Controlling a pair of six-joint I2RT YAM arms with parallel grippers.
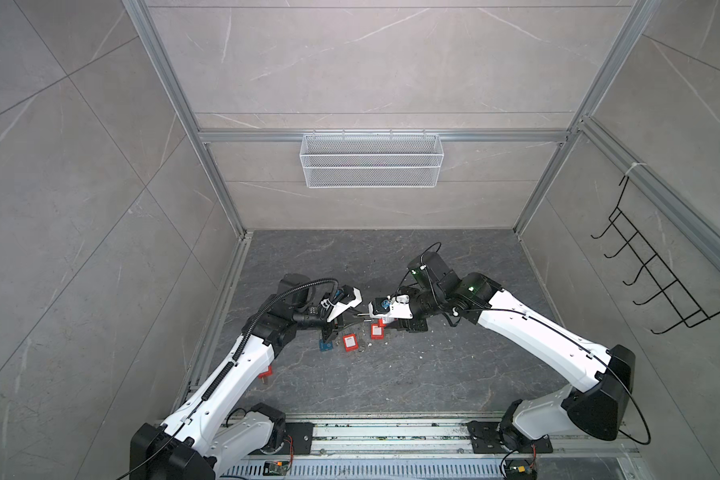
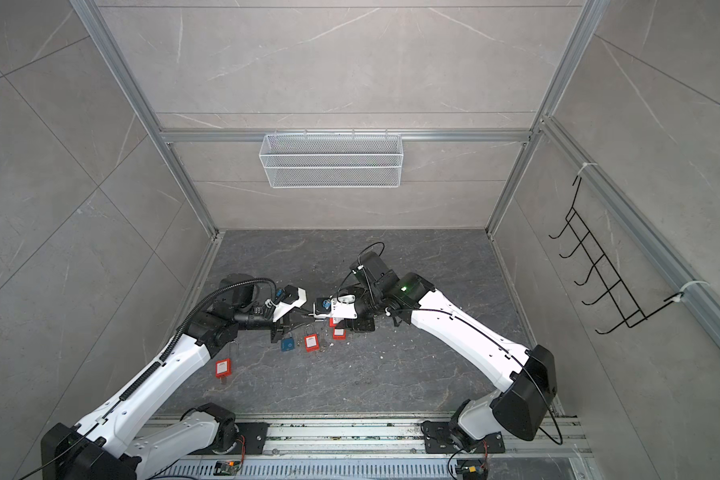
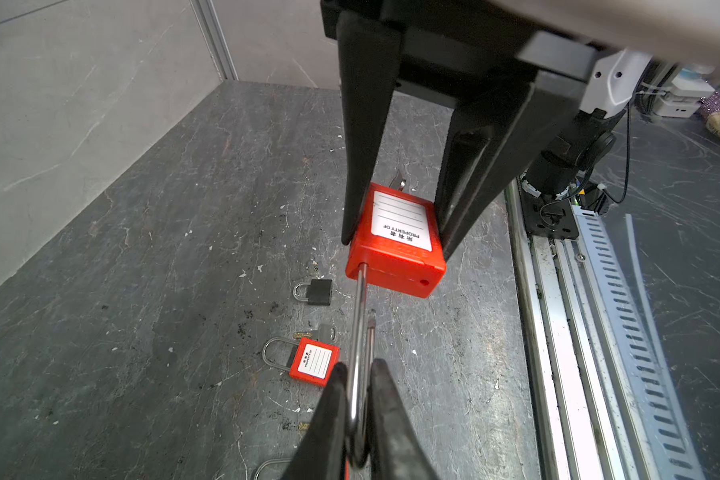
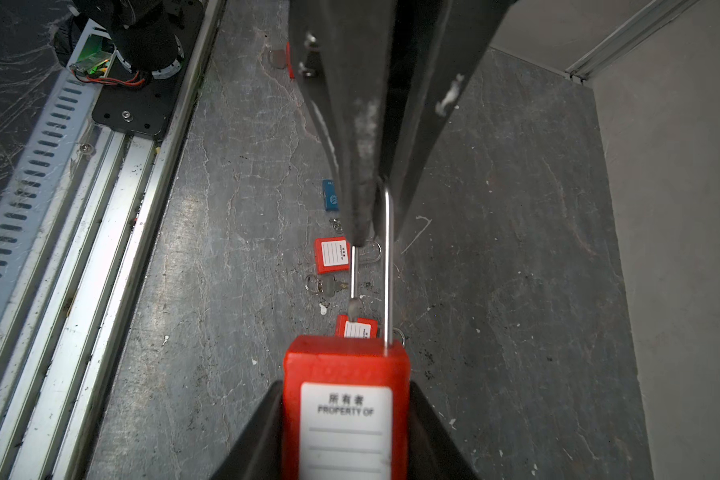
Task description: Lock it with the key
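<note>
The red padlock (image 3: 395, 266) hangs in the air over the middle of the tabletop (image 3: 142, 270), shared between the two arms. The right tool (image 4: 346, 388) has its jaws partly apart and clamped on the padlock's flanks. The left tool (image 3: 358, 368) is closed almost fully, pinching the bend of the shackle (image 3: 360, 316). The shackle stands pulled out, one leg seated and its free end off to the side of its hole (image 3: 424, 282), so the lock is open. A metal tab behind it looks like the key (image 3: 400, 179) in the base (I cannot be sure from this angle). The step in hand, as I read it, is closing the shackle. The next move calls for swinging the free leg over the hole, pressing it straight in, then turning the key.

The tabletop is dark veined stone, scuffed and speckled with pale crumbs. On it lie three spare red padlocks (image 3: 314, 361), a black padlock (image 3: 319, 291) and a blue padlock (image 2: 287, 344). Grey tiled walls (image 1: 80, 166) enclose it, carrying a wire basket (image 1: 371, 160) and a hook rack (image 1: 657, 261).
</note>
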